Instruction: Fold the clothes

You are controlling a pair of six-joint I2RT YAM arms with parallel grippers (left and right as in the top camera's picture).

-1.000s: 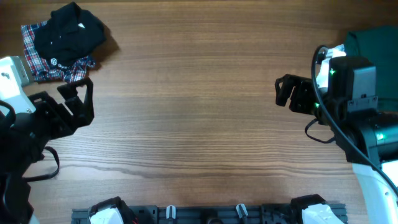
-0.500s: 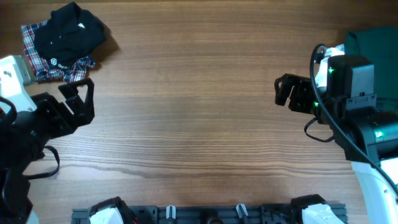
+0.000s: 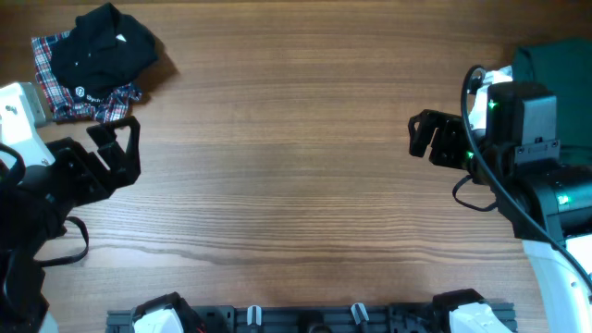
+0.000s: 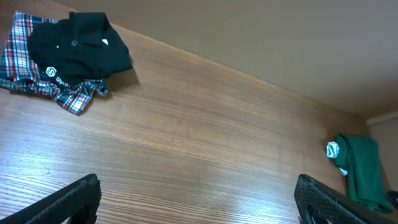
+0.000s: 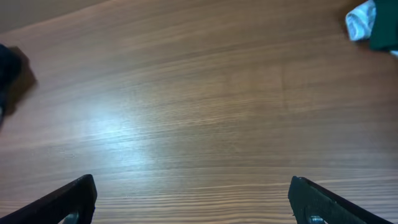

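Observation:
The clothes lie in two places. A crumpled black collared shirt (image 3: pixel 111 42) (image 4: pixel 78 50) with small white logos rests on a red-blue-white plaid garment (image 3: pixel 65 97) (image 4: pixel 65 96) at the table's far left corner. A dark green garment (image 3: pixel 555 65) (image 4: pixel 360 168) lies at the far right edge, a white cloth showing in the right wrist view (image 5: pixel 360 22). My left gripper (image 3: pixel 132 148) (image 4: pixel 199 199) hovers open just in front of the black and plaid pile, holding nothing. My right gripper (image 3: pixel 416 136) (image 5: pixel 193 199) stands open left of the green garment, over bare wood.
The wooden table (image 3: pixel 296 166) stretches between the two arms. A black rail with clips (image 3: pixel 305 319) runs along the near edge. The right arm's body (image 3: pixel 527 139) partly covers the green garment's near side.

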